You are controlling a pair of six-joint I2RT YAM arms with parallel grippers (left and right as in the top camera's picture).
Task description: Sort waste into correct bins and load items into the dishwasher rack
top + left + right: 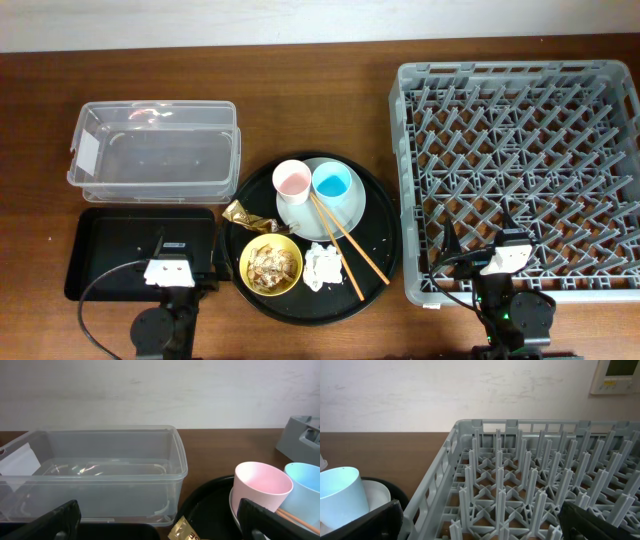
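At the near edge, left: the left pincer [187, 255] hangs over the right end of the flat black tray [110, 250], jaws spread wide, gripping nothing.
At the near edge, right: the right pincer [477, 237] hangs over the near left corner of the grey rack [405, 180], jaws spread wide, gripping nothing.
Round tray, near part: a yellow bowl [244, 262] holds brownish scraps [270, 264] with white grains; a crumpled white tissue [322, 266] lies just beside it on the right.
Round tray, left rim: a gold foil wrapper [243, 214] lies between the bowl and the plate.
Round tray, middle: wooden chopsticks [340, 240] lie slanted, far ends on the plate, near ends by the tissue.
Round tray, far part: a pale blue plate [352, 205] carries a pink cup [290, 180] and a blue cup [332, 183], upright, side by side.
Round black tray [375, 255]: sits between the flat tray and the rack on the wooden worktop [300, 90].
Far left: a clear plastic tub [160, 190] with a white label, just beyond the flat black tray.
Right side: the rack's pegs carry nothing.
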